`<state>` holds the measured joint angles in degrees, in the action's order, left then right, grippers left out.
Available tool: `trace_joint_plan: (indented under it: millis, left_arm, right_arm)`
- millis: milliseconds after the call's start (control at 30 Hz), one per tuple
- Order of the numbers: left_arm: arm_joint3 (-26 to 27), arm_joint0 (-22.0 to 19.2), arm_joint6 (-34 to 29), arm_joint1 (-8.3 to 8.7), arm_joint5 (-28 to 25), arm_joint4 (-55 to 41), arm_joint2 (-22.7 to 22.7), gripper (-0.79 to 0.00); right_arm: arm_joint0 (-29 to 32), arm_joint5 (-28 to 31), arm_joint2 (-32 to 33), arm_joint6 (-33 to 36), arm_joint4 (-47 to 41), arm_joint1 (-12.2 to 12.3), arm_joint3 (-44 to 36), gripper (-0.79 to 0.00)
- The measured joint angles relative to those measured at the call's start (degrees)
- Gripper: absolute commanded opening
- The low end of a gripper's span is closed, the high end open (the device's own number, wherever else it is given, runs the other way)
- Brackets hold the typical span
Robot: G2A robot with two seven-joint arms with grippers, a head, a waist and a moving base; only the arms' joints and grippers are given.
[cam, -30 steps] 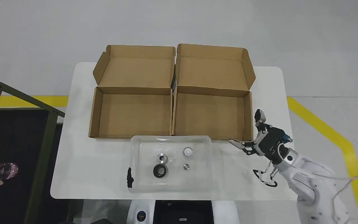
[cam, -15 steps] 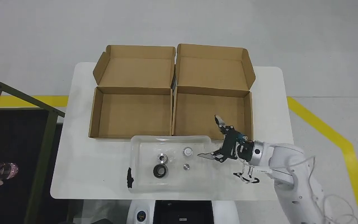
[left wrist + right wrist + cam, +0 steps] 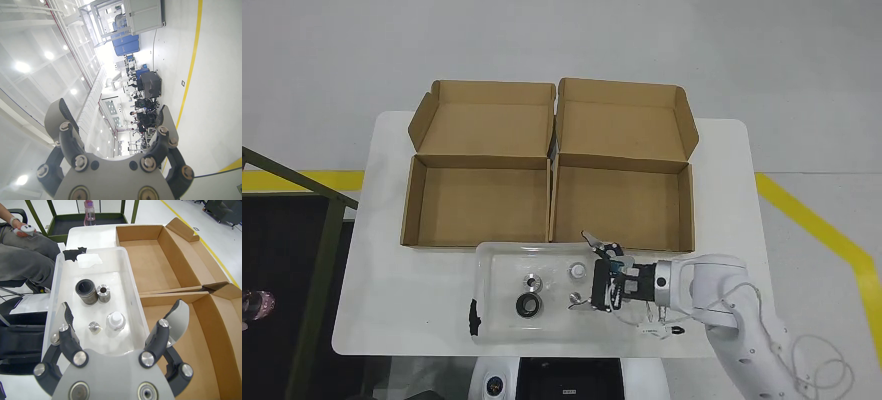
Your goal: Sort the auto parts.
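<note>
A clear plastic tray (image 3: 485, 262) (image 3: 56, 275) at the table's front holds a dark cylindrical bearing (image 3: 530, 305) (image 3: 86, 291), a steel bushing (image 3: 531, 281) (image 3: 103, 292), a small clear bottle with a white cap (image 3: 579, 270) (image 3: 115, 321) and a small metal knob (image 3: 575, 296) (image 3: 94, 326). My right gripper (image 3: 590, 272) (image 3: 122, 305) hangs open over the tray's right end, the bottle and knob just ahead of its fingers, touching nothing. My left gripper (image 3: 112, 106) is open and holds nothing, pointing up into the room.
Two open cardboard boxes stand side by side behind the tray, the left box (image 3: 482, 205) (image 3: 151, 262) and the right box (image 3: 620, 205) (image 3: 189, 342). A scrap of black tape (image 3: 473, 318) (image 3: 73, 253) sits on the tray's left rim.
My right arm has swung left from the table's right edge to over the tray's right end, its gripper staying open. The parts have not moved.
</note>
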<state>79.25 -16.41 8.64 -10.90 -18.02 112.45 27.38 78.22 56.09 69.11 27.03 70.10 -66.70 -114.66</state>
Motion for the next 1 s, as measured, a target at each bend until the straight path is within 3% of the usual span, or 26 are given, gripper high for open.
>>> trace_joint_plan:
  millis: [867, 1000]
  left_arm:
    - [0.0, 0.0, 0.0, 0.0, 0.0, 0.0, 0.0, 0.0]
    - [0.0, 0.0, 0.0, 0.0, 0.0, 0.0, 0.0, 0.0]
  right_arm:
    - [-1.9, -3.29, -5.96, 6.58, 0.47, 1.26, 3.2, 0.0]
    - [-2.64, -4.96, -6.53, 7.92, 0.82, 1.37, 3.16, -0.08]
